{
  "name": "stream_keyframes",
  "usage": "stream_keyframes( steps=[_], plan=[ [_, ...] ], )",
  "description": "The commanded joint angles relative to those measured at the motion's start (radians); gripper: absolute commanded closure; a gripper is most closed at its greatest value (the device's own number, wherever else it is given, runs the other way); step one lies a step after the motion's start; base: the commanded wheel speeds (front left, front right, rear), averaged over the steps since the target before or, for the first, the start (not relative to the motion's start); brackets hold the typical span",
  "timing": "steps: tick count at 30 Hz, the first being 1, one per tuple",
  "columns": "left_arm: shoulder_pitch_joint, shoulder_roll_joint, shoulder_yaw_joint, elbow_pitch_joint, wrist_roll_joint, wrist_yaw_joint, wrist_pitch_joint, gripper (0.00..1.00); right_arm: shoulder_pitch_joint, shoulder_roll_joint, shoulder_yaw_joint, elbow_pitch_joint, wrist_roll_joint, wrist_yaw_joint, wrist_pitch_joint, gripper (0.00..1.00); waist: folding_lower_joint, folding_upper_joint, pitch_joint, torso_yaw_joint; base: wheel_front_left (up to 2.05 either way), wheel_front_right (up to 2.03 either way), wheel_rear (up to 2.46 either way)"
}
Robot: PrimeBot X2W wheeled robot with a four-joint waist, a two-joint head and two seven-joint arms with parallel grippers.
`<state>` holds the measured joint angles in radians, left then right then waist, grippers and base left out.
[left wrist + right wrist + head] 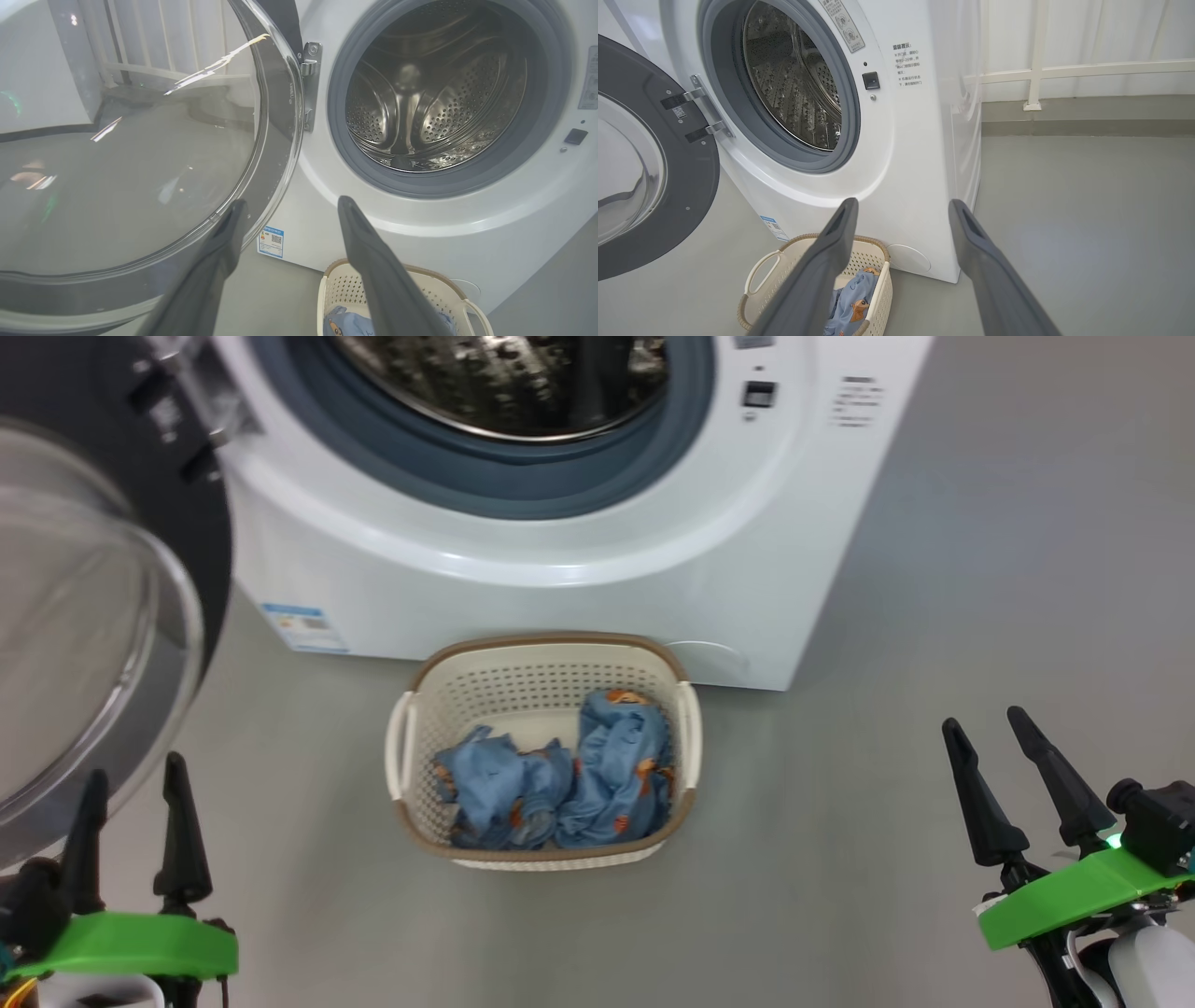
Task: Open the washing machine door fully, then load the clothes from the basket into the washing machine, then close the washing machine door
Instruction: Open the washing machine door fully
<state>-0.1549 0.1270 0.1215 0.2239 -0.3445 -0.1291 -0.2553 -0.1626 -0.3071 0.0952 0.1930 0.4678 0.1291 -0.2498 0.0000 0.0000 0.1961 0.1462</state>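
1. The left gripper [133, 770], lower left of the head view, is spread wide and empty; the open washing machine door [191, 532] looms just above it (glass bowl close to the fingertips)
2. The right gripper [983, 719], lower right, is also wide open, holding nothing
3. The basket [551, 642] sits at centre between them, well apart from both, with the clothes [597, 775] inside
4. The washing machine [560, 588] stands just behind the basket on a grey floor [840, 859]

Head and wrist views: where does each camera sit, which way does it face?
Head view: on the head, facing down at basket and washing machine; left gripper, right gripper show.
Left wrist view: left arm, facing door and drum; own fingers.
Right wrist view: right arm, facing machine obliquely; own fingers.
Shared: basket, clothes.
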Motion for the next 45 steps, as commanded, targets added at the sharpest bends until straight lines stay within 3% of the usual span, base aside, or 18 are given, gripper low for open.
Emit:
stream_keyframes(
  steps=[1,20,45],
  plan=[
    [0.007,0.042,0.022,-0.033,-0.009,-0.001,-0.006,0.00,0.016,-0.004,0.014,-0.026,-0.015,0.002,-0.012,0.00,0.0000,0.0000,-0.014,-0.054,0.00,0.00,0.00],
    [0.079,0.078,-0.043,-0.067,-0.019,-0.002,-0.006,0.00,0.063,0.013,-0.001,-0.026,-0.008,0.002,-0.012,0.00,0.0000,0.0000,-0.066,-0.194,0.00,0.00,0.00],
    [0.077,0.084,-0.067,-0.060,-0.048,-0.002,-0.006,0.00,0.067,0.022,-0.020,-0.034,-0.013,0.002,-0.012,0.00,0.0000,0.0000,-0.057,-0.217,0.00,0.00,0.00]
  ],
)
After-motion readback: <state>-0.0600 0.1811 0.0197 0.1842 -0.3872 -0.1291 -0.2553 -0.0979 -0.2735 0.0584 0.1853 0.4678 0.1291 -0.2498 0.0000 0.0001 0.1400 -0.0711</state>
